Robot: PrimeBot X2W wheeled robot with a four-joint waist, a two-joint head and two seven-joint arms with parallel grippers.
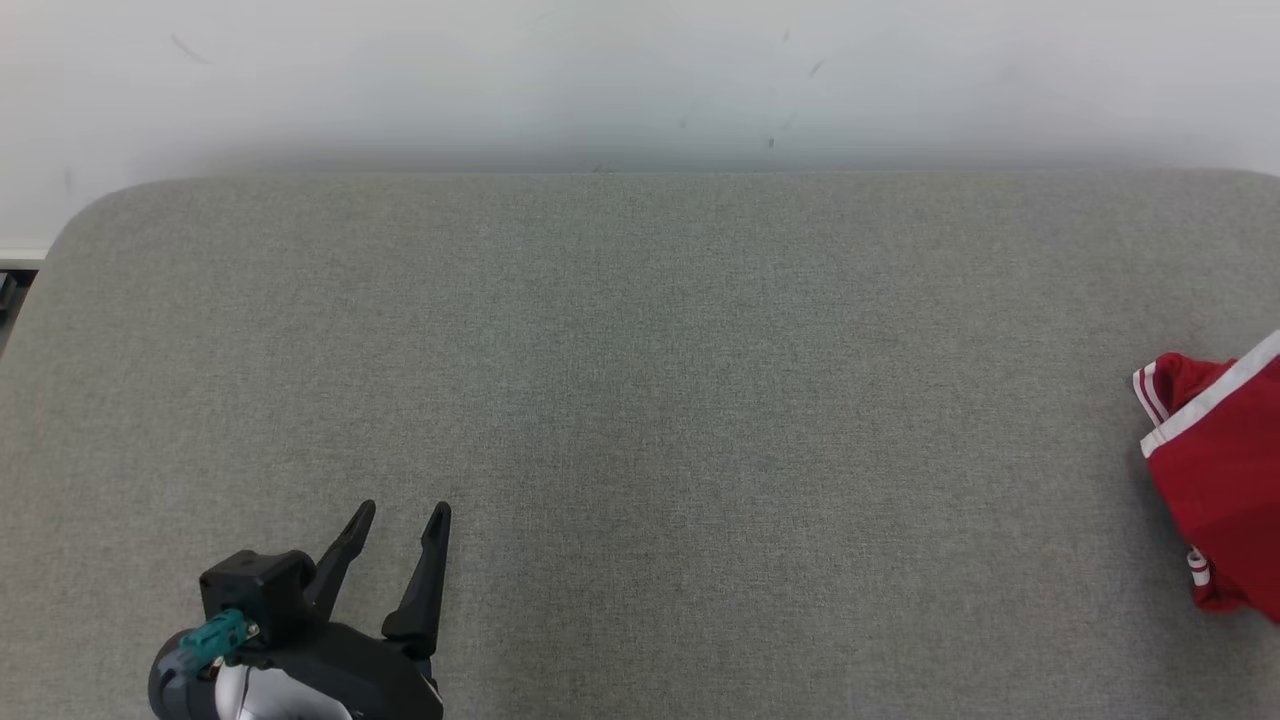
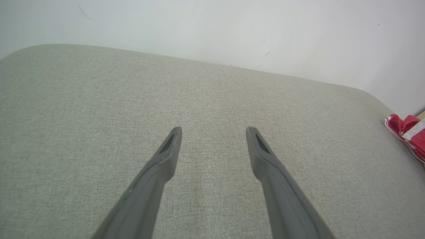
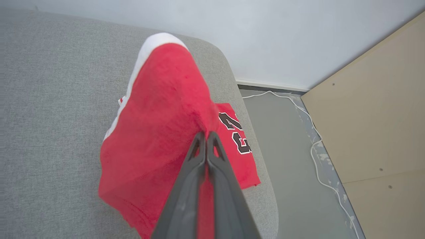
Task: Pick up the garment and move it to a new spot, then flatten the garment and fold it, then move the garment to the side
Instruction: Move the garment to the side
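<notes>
The garment (image 1: 1215,460) is red with white stripes and black numbers, bunched at the right end of the grey cushioned surface (image 1: 640,400). In the left wrist view the garment (image 2: 408,131) peeks in at the right edge. My right gripper (image 3: 206,134) is shut on a fold of the garment (image 3: 159,126), which rises in a peak off the surface in front of it. My left gripper (image 1: 405,515) hovers low over the surface's near left part, open with nothing between its fingers (image 2: 172,146).
A white wall (image 1: 640,80) runs behind the surface. Past the surface's right end lies a grey floor (image 3: 285,149) with a white cable (image 3: 315,159) and a tan panel (image 3: 375,116). The surface's rounded edge drops off just beside the garment.
</notes>
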